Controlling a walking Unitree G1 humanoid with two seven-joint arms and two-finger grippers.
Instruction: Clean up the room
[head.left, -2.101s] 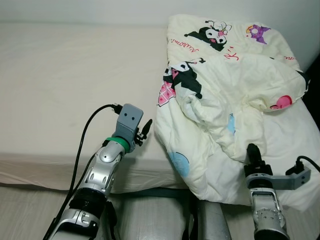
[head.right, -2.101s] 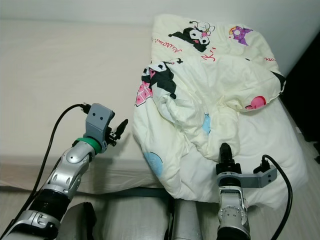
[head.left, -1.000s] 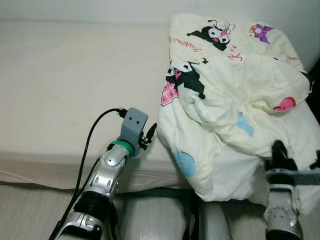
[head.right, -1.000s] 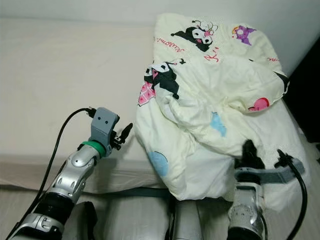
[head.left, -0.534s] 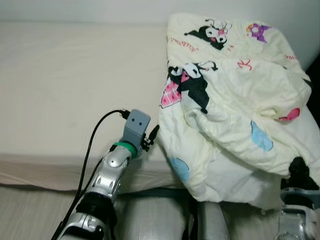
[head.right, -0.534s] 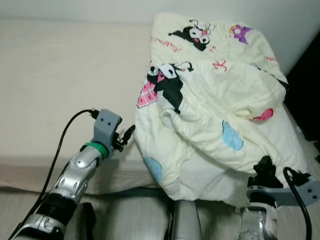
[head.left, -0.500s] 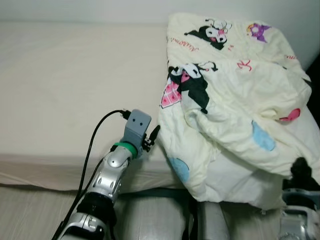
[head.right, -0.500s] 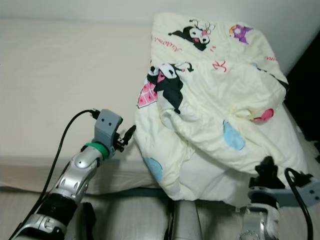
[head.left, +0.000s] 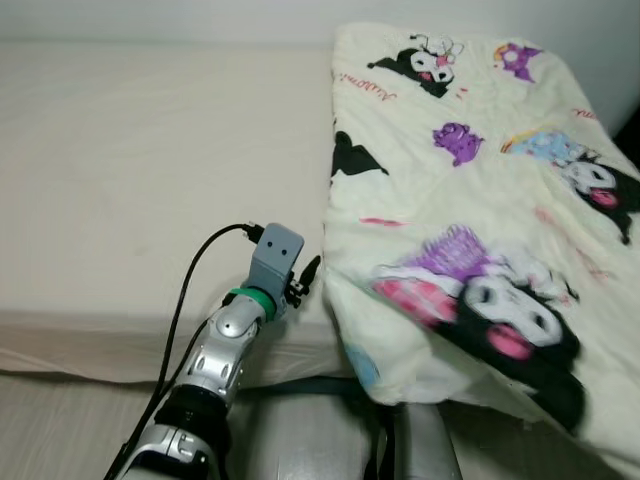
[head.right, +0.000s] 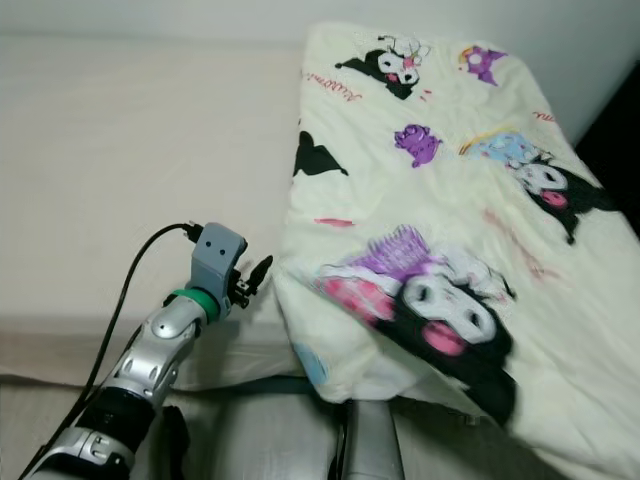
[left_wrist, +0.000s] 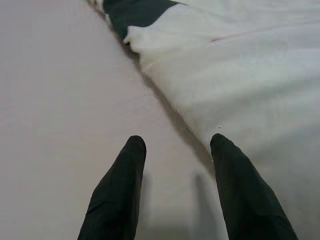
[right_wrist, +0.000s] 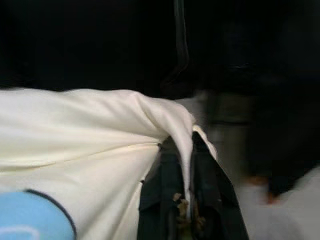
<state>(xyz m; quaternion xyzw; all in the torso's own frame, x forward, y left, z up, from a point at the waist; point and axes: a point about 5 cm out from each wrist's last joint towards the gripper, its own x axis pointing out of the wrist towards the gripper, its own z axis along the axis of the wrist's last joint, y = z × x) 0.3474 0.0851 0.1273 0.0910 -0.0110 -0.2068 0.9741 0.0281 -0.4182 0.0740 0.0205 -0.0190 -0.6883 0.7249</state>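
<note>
Since half a second ago, the cream cartoon-print blanket (head.left: 470, 220) has been drawn out from a bunched heap into a wide, nearly flat sheet, and the right arm that stood at its near corner has dropped out of the head views. Largest in the scene is the bed (head.left: 140, 170), its pale sheet bare across the robot's left half; its near edge runs along the bottom of the head views and its right half lies hidden beneath the blanket. That blanket covers the right half from the wall end down past the near edge, where it overhangs and is cut off by the frame; its lower prints are blurred. In the right wrist view a fold of the same cream fabric passes between the two black fingers of the right tool (right_wrist: 184, 200), which is clamped tight on it; the surroundings there are dark and smeared, so nothing else can be made out. Resting low over the sheet just beside the blanket's left edge is the left tool (left_wrist: 175, 145), fingers spread moderately apart and holding nothing, its right finger close to the fabric, though actual contact cannot be told.
</note>
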